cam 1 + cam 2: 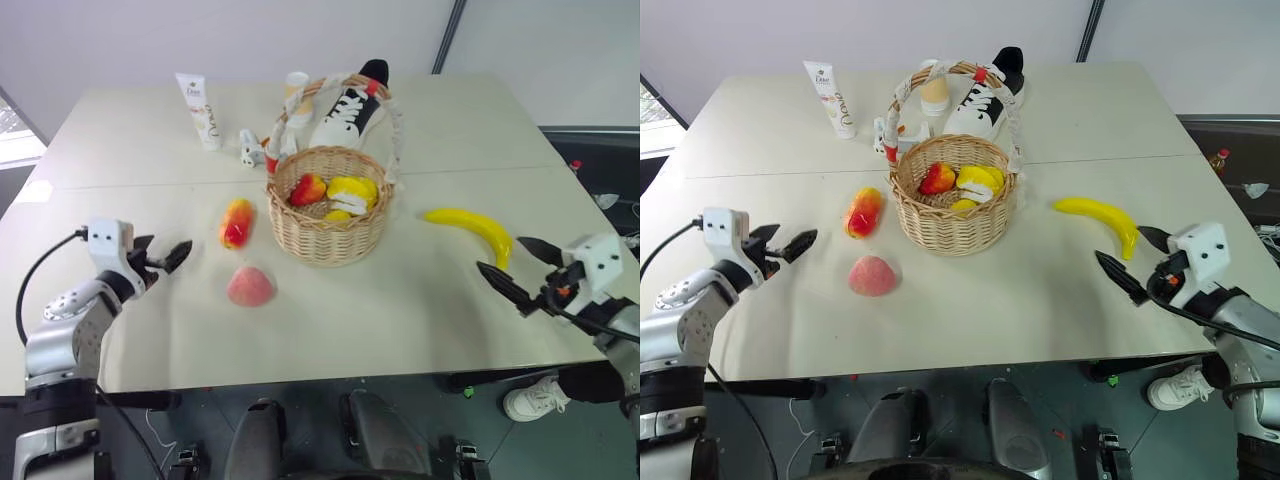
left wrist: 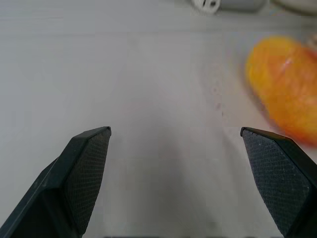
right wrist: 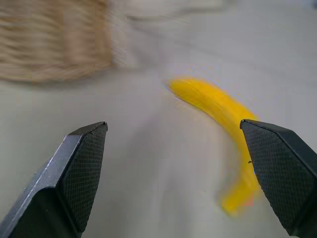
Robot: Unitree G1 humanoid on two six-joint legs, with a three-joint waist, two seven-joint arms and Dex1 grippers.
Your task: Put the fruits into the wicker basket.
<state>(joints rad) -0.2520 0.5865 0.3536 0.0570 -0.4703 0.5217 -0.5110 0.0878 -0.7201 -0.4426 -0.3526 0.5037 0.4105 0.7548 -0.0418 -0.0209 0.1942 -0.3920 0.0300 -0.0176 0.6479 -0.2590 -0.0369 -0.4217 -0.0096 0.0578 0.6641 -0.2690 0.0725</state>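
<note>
The wicker basket (image 1: 326,238) stands mid-table and holds a red-and-yellow fruit (image 1: 308,189) and yellow fruits (image 1: 353,190). Left of it on the table lies the oblong red-and-yellow mango-like fruit (image 1: 236,222), with the pink peach (image 1: 250,287) nearer me. The yellow banana (image 1: 472,230) lies to the basket's right. My left gripper (image 1: 165,250) hovers open left of the mango-like fruit (image 2: 285,89), holding nothing. My right gripper (image 1: 500,254) is open just short of the banana (image 3: 218,111), apart from it.
Behind the basket stand a black-and-white sneaker (image 1: 352,105), a white tube (image 1: 200,110), a beige bottle (image 1: 296,90) and a small white object (image 1: 250,148). The table's front edge (image 1: 330,375) runs nearer me than both grippers.
</note>
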